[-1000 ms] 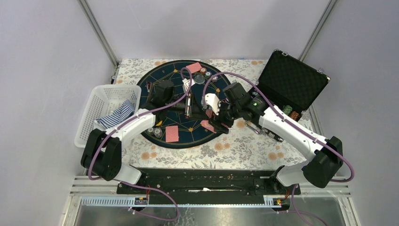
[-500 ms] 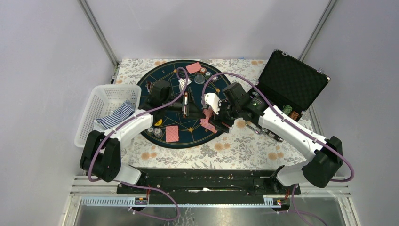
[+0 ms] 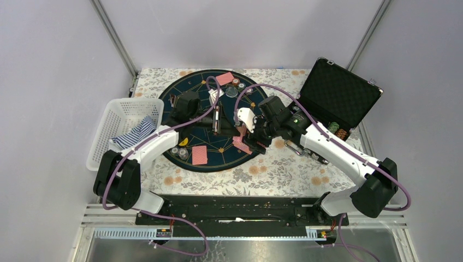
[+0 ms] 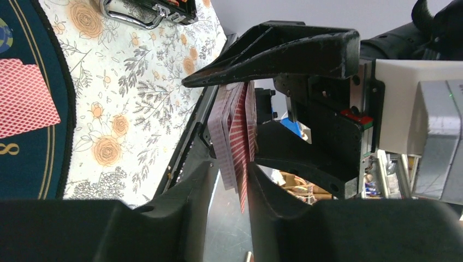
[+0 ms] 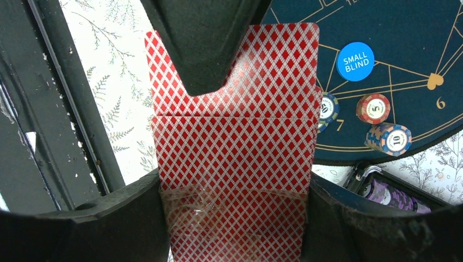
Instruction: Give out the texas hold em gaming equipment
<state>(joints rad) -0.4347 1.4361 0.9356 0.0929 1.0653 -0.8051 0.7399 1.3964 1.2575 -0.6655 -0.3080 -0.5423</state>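
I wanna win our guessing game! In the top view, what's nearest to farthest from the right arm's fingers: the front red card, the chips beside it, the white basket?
1. Front red card, near-left on the mat.
2. Chips, just beyond it leftward.
3. White basket, far left.

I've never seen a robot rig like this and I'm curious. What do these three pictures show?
A white left arm and right arm are bolted at a table's edge; each ends in a two-finger pincer. The wide picture comes from a camera overhead; the close-ups come from cameras on the wrists. On the flowered tablecloth lie a round dark-blue mat with striped poker chips, a white plastic basket and an open black case. The left pincer and right pincer meet over the mat, both apparently gripping red diamond-backed playing cards.
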